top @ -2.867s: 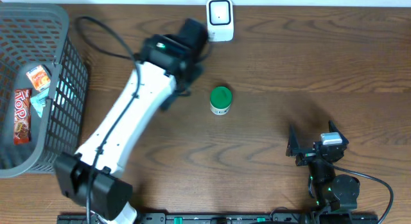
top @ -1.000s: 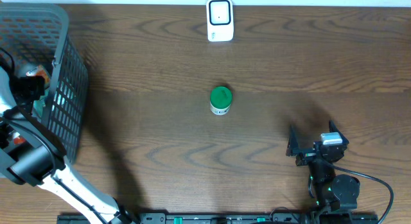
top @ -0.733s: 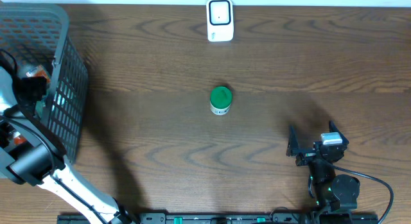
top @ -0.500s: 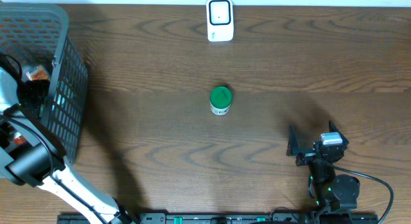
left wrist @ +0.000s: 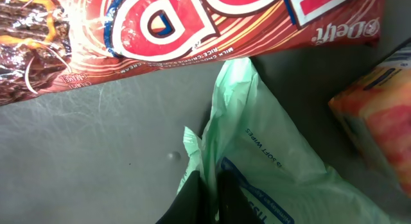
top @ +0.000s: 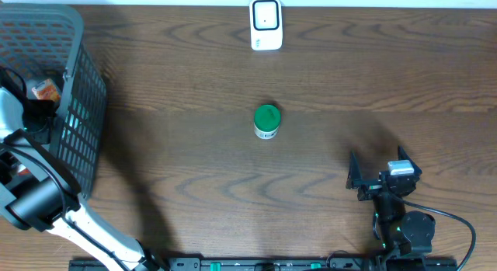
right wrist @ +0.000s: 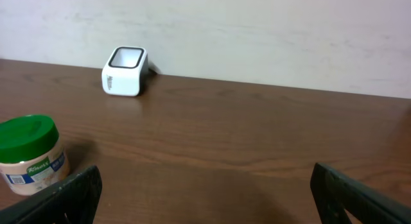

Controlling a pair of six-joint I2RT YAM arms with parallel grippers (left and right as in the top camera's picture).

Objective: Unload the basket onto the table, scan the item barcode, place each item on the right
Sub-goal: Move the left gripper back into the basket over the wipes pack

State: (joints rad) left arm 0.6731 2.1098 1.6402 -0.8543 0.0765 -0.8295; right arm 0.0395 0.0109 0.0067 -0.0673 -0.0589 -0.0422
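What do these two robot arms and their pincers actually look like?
The left arm has long white links joined by black joints, with a black cable looping beside it. The left gripper ends in two slim black fingers. The right arm is compact and black, topped by a small grey block, with tiny green lights and a black cable. The right gripper has two dark, flat fingers.

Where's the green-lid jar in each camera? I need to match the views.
Overhead: jar at mid-table, straight below the white scanner.
Left wrist: not in it; only a green pack, a red bar and an orange box show.
Right wrist: jar at the left edge, nearer the camera than the scanner.
Shared landmark: the scanner at the table's far edge, seen in the overhead and right wrist views.
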